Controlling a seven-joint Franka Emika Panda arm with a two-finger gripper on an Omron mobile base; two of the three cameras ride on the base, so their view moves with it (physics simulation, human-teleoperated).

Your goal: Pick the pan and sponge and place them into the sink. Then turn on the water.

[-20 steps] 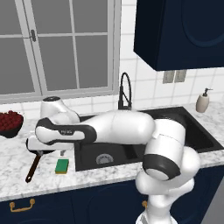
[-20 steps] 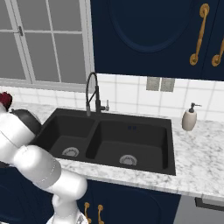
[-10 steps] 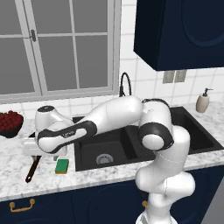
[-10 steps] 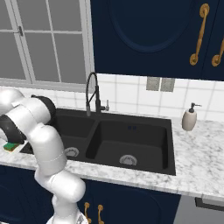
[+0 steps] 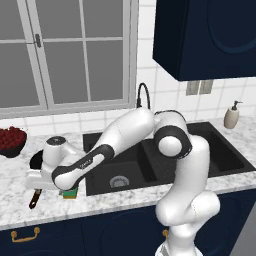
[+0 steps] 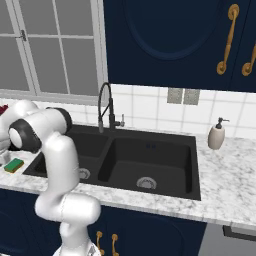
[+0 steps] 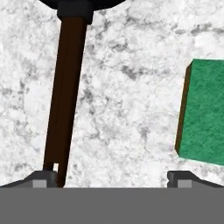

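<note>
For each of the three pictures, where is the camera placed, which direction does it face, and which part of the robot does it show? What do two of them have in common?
Left base view: behind the arm on its left, looking forward and down at the sink, faucet and window; the white arm reaches left toward the pan.
Right base view: behind on the right, facing the same sink and soap dispenser; the arm rises at left.
Hand view: on the hand, looking down at the marble counter; the open pincer straddles bare counter beside the pan handle.
Shared: the sponge shows in all three views.

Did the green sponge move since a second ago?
No. The sponge lies on the counter beside the front left corner of the sink, the same spot as before. Only the robot's arm swung above it.
</note>
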